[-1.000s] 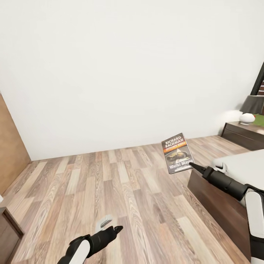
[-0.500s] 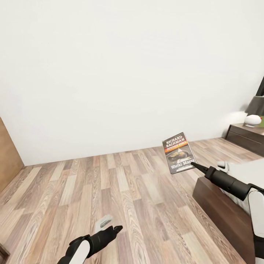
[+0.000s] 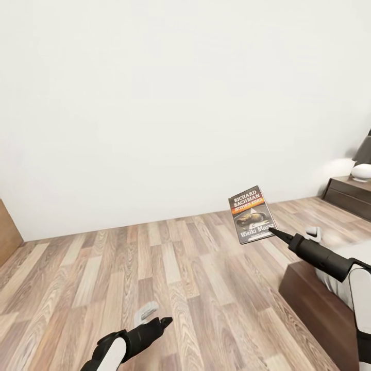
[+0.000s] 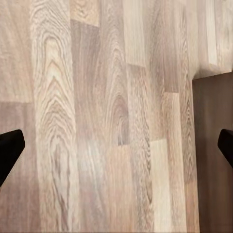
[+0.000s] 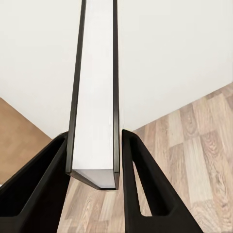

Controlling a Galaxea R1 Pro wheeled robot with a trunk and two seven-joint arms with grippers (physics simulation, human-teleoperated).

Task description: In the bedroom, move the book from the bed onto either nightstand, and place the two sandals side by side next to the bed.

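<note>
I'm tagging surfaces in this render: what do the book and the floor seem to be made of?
The book looks like a paperback: thin glossy printed cover, and white page edges between the right gripper's fingers. The floor looks like matte wood plank or laminate, with grain and staggered seams.

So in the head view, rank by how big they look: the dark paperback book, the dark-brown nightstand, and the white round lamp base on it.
1. Dark paperback book, though nearness to the camera inflates it.
2. Dark-brown nightstand, cut by the frame edge.
3. White round lamp base.

Plain white wall, wood-plank floor, brown wood panel at far left
</note>
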